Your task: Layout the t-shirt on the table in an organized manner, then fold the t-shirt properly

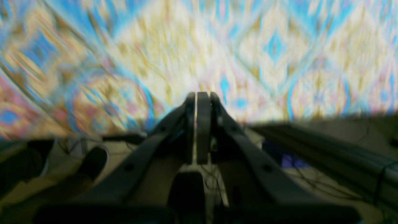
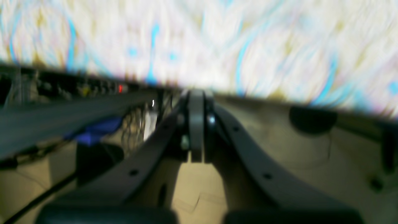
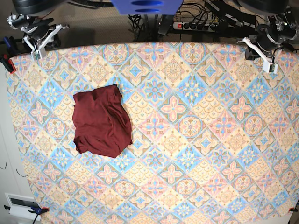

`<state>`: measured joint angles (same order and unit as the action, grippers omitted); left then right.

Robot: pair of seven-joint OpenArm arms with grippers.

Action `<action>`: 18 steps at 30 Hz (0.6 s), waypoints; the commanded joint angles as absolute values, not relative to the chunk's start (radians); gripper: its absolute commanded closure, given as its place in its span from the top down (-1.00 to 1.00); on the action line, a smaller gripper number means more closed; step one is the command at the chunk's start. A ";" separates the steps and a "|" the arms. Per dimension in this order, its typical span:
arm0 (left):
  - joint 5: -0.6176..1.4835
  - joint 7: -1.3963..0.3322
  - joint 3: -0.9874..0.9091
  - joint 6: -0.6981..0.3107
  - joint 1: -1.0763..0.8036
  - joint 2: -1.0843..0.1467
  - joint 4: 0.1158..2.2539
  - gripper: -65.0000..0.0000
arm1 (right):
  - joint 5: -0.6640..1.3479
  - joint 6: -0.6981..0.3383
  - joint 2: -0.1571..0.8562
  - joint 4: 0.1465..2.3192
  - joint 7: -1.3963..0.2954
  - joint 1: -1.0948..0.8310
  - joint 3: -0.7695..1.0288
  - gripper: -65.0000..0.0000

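The dark maroon t-shirt (image 3: 100, 121) lies bunched in a compact heap on the left half of the table (image 3: 196, 121), sleeves tucked out of sight. My right gripper (image 3: 35, 53) hovers at the table's far left corner, shut and empty, well away from the shirt. At the far right corner my left gripper (image 3: 269, 66) is also shut and empty. Both wrist views are motion-blurred. In them the left gripper (image 1: 199, 95) and the right gripper (image 2: 196, 92) have their jaws pressed together over the table's edge, with the patterned table (image 1: 217, 46) (image 2: 217, 37) beyond.
A power strip (image 3: 201, 25) with cables lies on the floor behind the table. A blue part (image 3: 147, 5) hangs at the top centre. Clamps (image 3: 7, 63) hold the cloth at the left edge. A white box (image 3: 18, 205) sits at the bottom left.
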<state>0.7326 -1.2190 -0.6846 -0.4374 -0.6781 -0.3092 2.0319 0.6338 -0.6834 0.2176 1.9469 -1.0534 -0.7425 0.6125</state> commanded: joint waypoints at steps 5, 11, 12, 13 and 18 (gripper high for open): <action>0.748 -1.202 -0.708 -0.438 -0.812 -0.268 2.080 -1.00 | 0.648 -0.687 0.232 1.957 -1.035 -0.814 0.615 -1.00; 0.739 -1.202 -0.710 -0.438 -0.903 -0.246 2.061 -1.00 | 0.466 -0.687 0.232 1.951 -1.035 -0.857 0.567 -1.00; 0.737 -1.202 -0.710 -0.438 -0.911 -0.240 2.049 -1.00 | 0.424 -0.687 0.232 1.949 -1.032 -0.860 0.544 -1.00; 0.736 -1.202 -0.708 -0.438 -0.915 -0.239 2.032 -1.00 | 0.380 -0.687 0.232 1.948 -1.021 -0.865 0.518 -1.00; 0.736 -1.199 -0.665 -0.438 -0.917 -0.242 1.940 -1.00 | 0.329 -0.687 0.231 1.879 -0.975 -0.863 0.414 -1.00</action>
